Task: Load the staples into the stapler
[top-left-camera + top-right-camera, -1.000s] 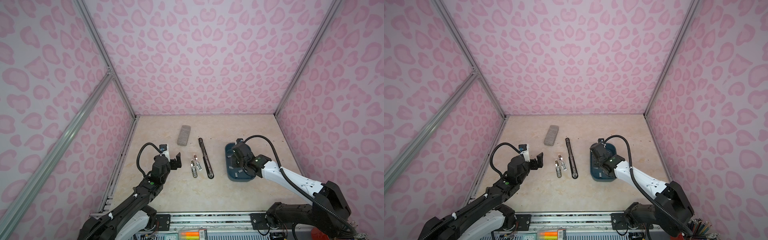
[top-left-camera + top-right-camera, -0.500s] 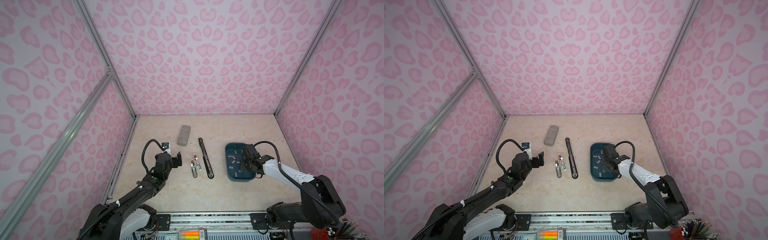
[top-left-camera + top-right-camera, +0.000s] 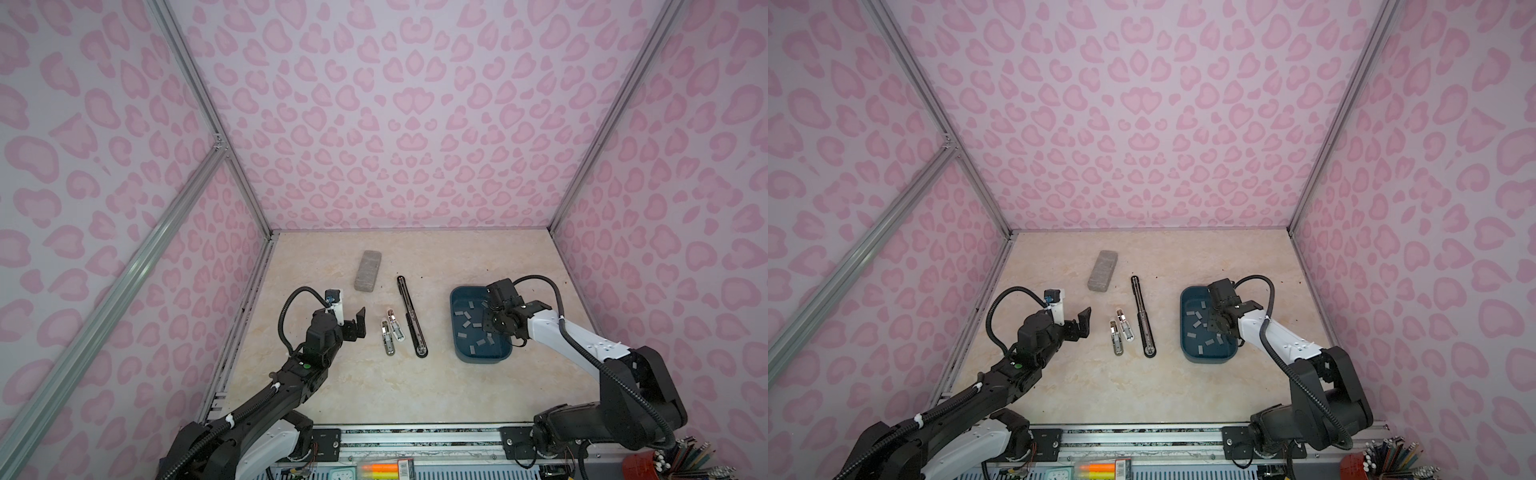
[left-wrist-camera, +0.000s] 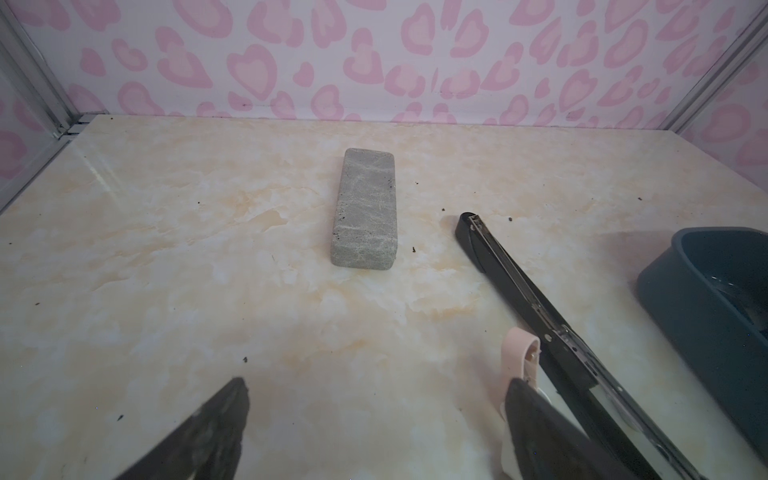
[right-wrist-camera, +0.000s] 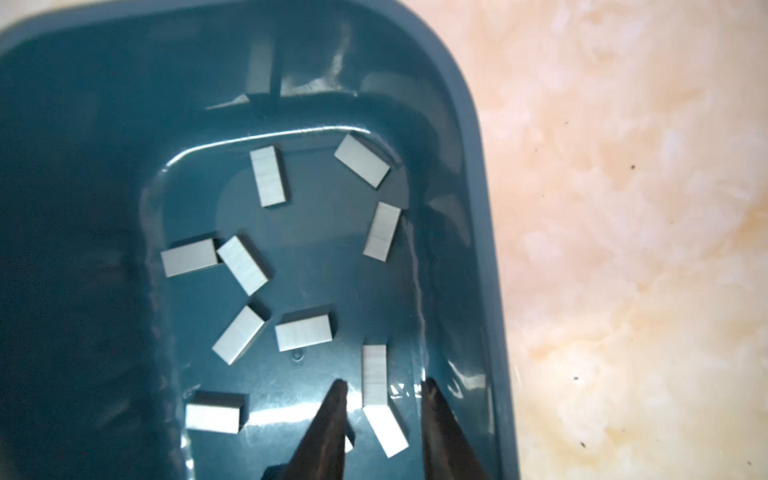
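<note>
Teal tray (image 3: 478,358) sits right of centre on the floor in both top views, with the staples (image 3: 467,324) loose on its bottom as short grey strips lying at all angles. My right gripper (image 5: 385,382) is down inside the tray over its right half. Its jaws are part-way apart and straddle one strip (image 5: 374,374) lengthwise. I see a gap on each side of it in the right wrist view, so nothing is clamped. A second strip (image 5: 384,430) touches the first one's end, between the fingers (image 5: 336,415). Stapler (image 3: 410,316) is black, opened out flat and lying just left of the tray, not touching it. Two small metal pieces (image 3: 387,336) lie side by side just left of the stapler, one with a pink end (image 4: 519,353). My left gripper (image 4: 376,386) hovers left of those, jaws spread wide, nothing between them. Grey block (image 3: 368,270) lies upper left of the stapler, apart from it.
</note>
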Action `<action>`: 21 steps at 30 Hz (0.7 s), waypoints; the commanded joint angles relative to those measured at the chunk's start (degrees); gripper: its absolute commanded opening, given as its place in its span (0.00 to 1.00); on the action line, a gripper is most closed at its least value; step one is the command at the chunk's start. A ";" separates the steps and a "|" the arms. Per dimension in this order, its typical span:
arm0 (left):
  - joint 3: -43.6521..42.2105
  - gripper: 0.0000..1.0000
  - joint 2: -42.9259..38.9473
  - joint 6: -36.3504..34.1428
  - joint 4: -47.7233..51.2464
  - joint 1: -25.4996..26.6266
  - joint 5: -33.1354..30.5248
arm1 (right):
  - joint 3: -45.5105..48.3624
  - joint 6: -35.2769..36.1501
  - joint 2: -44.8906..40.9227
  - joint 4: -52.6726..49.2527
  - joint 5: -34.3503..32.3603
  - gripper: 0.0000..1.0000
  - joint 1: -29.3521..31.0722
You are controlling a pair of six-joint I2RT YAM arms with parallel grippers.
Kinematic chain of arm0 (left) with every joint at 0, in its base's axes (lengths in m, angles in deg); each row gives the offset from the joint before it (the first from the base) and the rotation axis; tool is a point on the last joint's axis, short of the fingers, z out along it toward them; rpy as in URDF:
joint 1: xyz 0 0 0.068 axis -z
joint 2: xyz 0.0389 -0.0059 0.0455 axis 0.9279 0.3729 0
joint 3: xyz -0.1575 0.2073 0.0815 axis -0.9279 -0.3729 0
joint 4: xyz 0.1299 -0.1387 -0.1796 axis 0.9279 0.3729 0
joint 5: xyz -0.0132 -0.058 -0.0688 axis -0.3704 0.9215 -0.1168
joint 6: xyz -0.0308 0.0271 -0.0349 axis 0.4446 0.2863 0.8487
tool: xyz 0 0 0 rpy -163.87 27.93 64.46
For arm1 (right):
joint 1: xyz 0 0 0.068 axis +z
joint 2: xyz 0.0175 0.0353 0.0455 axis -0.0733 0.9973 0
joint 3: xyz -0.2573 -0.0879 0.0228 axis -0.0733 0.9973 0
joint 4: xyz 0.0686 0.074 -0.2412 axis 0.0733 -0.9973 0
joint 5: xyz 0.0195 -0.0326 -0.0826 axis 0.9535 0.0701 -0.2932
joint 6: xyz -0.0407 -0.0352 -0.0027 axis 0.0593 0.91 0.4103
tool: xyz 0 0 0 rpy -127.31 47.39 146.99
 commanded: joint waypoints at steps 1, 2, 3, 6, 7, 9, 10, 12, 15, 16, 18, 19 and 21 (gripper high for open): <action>-0.18 0.97 -0.39 -0.12 -3.13 -0.02 -0.17 | -0.88 2.20 -0.01 2.22 1.26 0.33 0.04; -0.11 0.97 -0.26 -0.04 -3.06 -0.03 -0.20 | -1.58 3.14 0.58 2.95 2.14 0.33 -0.01; -0.04 0.97 -0.05 -0.05 -2.91 -0.02 -0.14 | -2.60 4.06 1.71 3.58 3.04 0.32 0.05; 0.19 0.97 0.06 -0.19 -2.76 -0.03 0.15 | -5.68 5.81 6.37 4.65 5.16 0.31 0.11; 0.19 0.97 0.13 -0.25 -2.74 -0.03 0.23 | -6.76 6.57 8.30 4.95 5.81 0.30 0.21; 0.25 0.97 0.21 -0.38 -2.74 -0.03 0.35 | -8.62 7.49 11.45 5.55 6.24 0.29 0.23; 0.19 0.97 0.14 -0.38 -2.79 -0.03 0.50 | -9.38 7.73 12.92 5.83 6.46 0.29 0.27; 0.27 0.97 0.31 -0.38 -2.73 -0.09 0.50 | -10.71 8.24 15.10 6.40 7.07 0.29 0.50; 0.44 0.97 0.64 -0.38 -2.76 -0.11 0.24 | -11.83 8.75 17.66 6.74 7.05 0.29 1.28; 0.54 0.97 0.73 -0.31 -2.67 -0.12 0.10 | -12.01 8.79 18.47 6.84 7.01 0.29 1.40; 0.69 0.97 0.85 -0.31 -2.67 -0.11 0.07 | -12.40 8.92 19.89 6.77 7.22 0.29 1.55; 0.73 0.97 1.02 -0.38 -2.53 -0.12 0.06 | -12.64 8.92 20.67 6.50 7.19 0.29 1.52; 0.91 0.97 1.20 -0.36 -2.46 -0.12 0.06 | -13.20 8.75 22.06 6.08 6.91 0.29 1.58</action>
